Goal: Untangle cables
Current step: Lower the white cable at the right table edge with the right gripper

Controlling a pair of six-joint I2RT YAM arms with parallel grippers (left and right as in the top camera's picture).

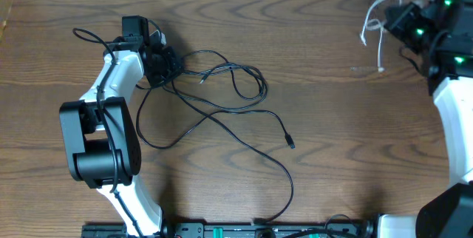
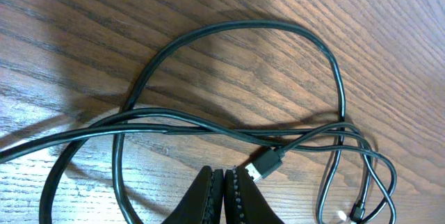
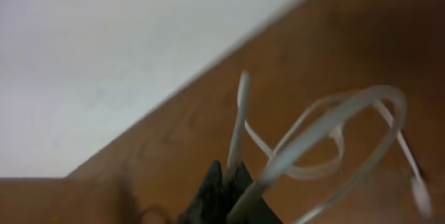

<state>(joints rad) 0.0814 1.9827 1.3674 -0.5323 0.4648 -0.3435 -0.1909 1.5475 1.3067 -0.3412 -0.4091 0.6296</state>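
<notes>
- Clamping the right gripper [image 3: 229, 172] on the white cable [image 3: 327, 123], holding it lifted at far right.
- Pressing the left gripper [image 2: 224, 182] fingers together, apparently empty, just beside a plug [image 2: 268, 163] of the black cables [image 1: 222, 112].
- Judging the white one separated, leaving the black loops crossed on the tabletop [image 1: 332, 120] to sort.
- Stretching the left arm [image 1: 118, 83] far over the tangle.

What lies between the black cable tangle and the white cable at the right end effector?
Only bare wooden table, seen overhead: the black cables end short of the white cable pinched in the right end effector.
</notes>
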